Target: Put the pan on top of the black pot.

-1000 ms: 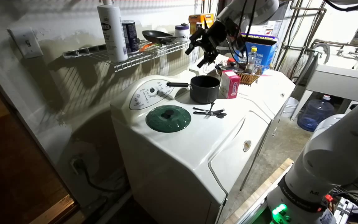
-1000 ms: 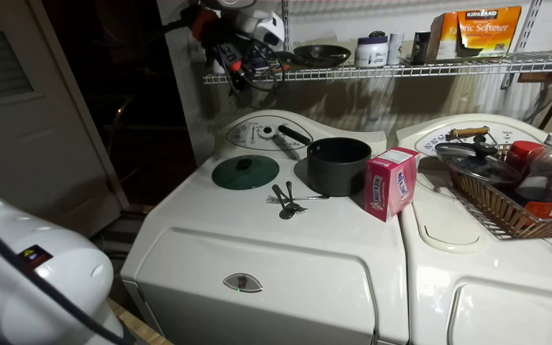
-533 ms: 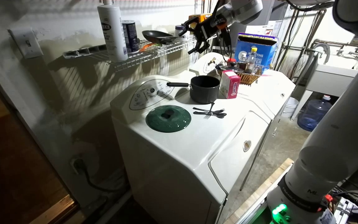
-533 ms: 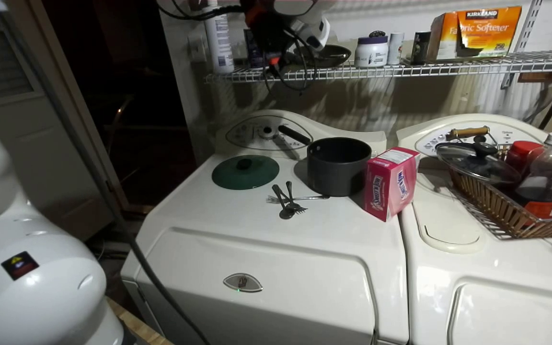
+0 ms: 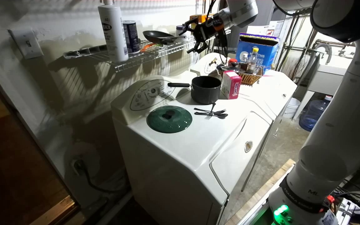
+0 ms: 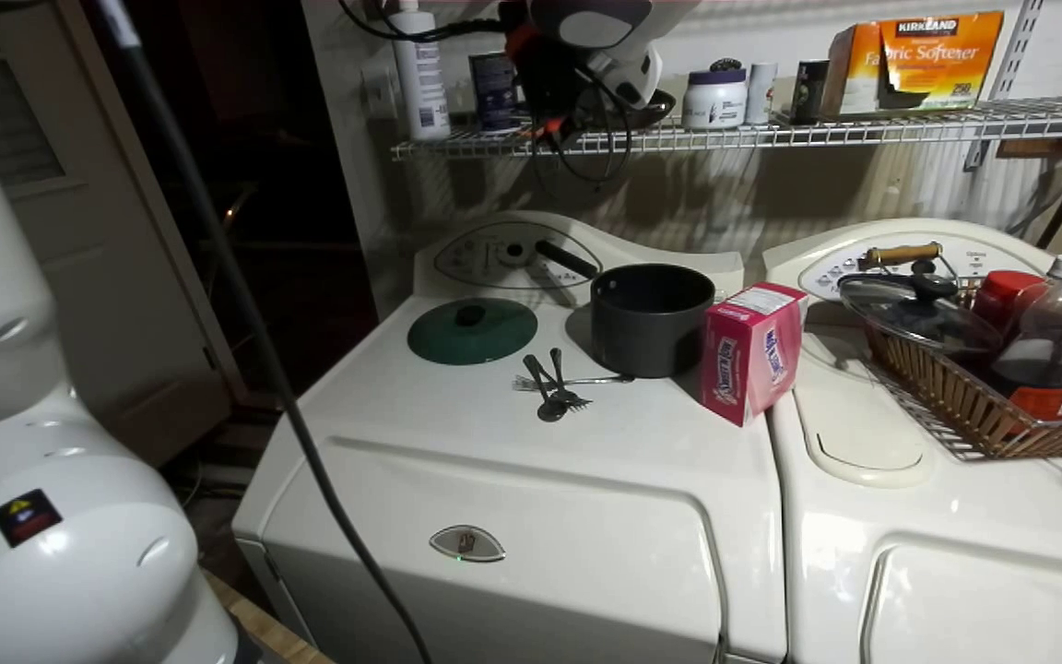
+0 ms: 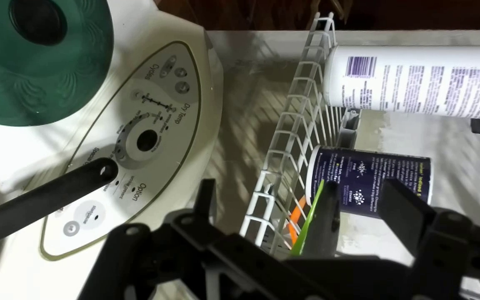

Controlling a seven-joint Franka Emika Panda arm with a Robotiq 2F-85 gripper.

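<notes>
In an exterior view, the arm (image 6: 595,23) mostly hides one pan (image 6: 657,112); one black pot (image 6: 646,334) shows; the tool (image 7: 300,185) gapes.

Dark pan (image 5: 156,38) on shelf (image 6: 826,137), black pot (image 5: 205,93) upright

We see the black pot (image 6: 649,339), smooth, dull and metal-looking; a glossy green lid (image 6: 473,341); a shiny, smooth white machine top (image 6: 439,406); a pink box (image 6: 750,355) of card; a brown basket (image 6: 946,397), woven-looking.
</notes>
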